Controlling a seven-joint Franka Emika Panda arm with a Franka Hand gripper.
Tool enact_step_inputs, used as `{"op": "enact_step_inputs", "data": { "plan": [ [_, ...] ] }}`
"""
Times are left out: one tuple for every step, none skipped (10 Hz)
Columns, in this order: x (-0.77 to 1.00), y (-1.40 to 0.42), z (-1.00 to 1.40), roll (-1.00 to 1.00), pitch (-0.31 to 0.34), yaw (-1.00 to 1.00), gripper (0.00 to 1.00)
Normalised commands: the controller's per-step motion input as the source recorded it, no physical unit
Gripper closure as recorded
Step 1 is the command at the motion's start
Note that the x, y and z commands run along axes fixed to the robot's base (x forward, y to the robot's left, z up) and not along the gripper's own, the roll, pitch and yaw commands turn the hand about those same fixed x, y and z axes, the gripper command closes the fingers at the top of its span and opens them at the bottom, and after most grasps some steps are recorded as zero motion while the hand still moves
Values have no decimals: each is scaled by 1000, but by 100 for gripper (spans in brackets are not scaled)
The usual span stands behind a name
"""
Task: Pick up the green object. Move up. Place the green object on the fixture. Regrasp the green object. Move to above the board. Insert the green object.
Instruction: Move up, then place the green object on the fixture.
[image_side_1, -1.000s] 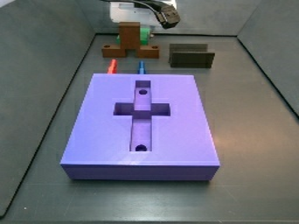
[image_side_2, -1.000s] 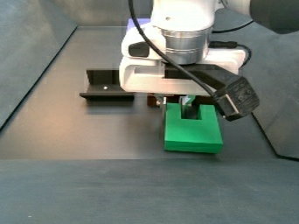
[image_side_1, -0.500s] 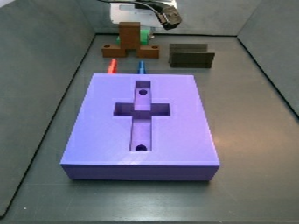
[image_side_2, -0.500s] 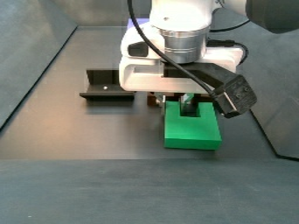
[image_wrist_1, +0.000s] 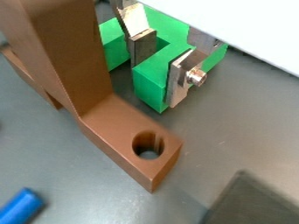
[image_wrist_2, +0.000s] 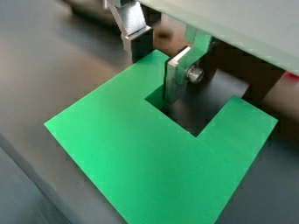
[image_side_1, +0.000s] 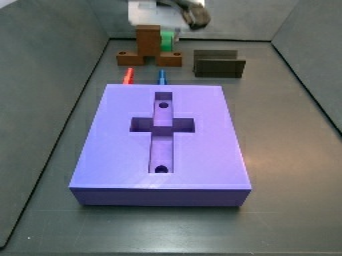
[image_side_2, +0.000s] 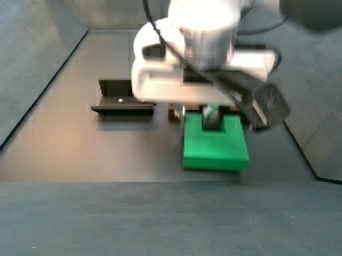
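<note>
Wrist view: end effector (image_wrist_1: 162, 59) astride green object (image_wrist_1: 158, 83), brown block (image_wrist_1: 73, 70)

A robot test lab: grey walled enclosure, purple board (image_side_1: 163, 135), dark fixture (image_side_1: 218, 64).

In a wrist view the end effector (image_wrist_1: 162, 59) sat over the green object (image_wrist_1: 155, 54), its two silver fingers (image_wrist_1: 184, 77) straddling a raised rib of the green plastic; the pads pressed it. Just beside the green object stood a brown stepped block (image_wrist_1: 73, 70), tall in the middle and stepping down on each side to a low foot with a round hole (image_wrist_1: 147, 144). A blue cylinder (image_wrist_1: 20, 210) lay on the dark worktop (image_wrist_1: 70, 188), apart from the block.
</note>
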Motion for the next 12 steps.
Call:
{"op": "enact_step_inputs", "data": {
  "plan": [
    [-58,-72,687,-27,76,-17,100],
    [-16,-32,266,34,63,-5,100],
    [0,-37,0,-9,0,0,100],
    [371,414,180,-863,63,-174,100],
    [509,183,286,-1000,86,-51,100],
    [569,114,277,-1000,111,-60,100],
    [720,0,291,-1000,166,-120,100],
    [717,0,291,-1000,169,-123,100],
    [723,0,291,-1000,169,-123,100],
    [754,0,286,-1000,151,-129,100],
    [757,-3,234,-1000,126,-126,100],
    [794,-14,151,-1000,123,-71,100]
  ]
}}
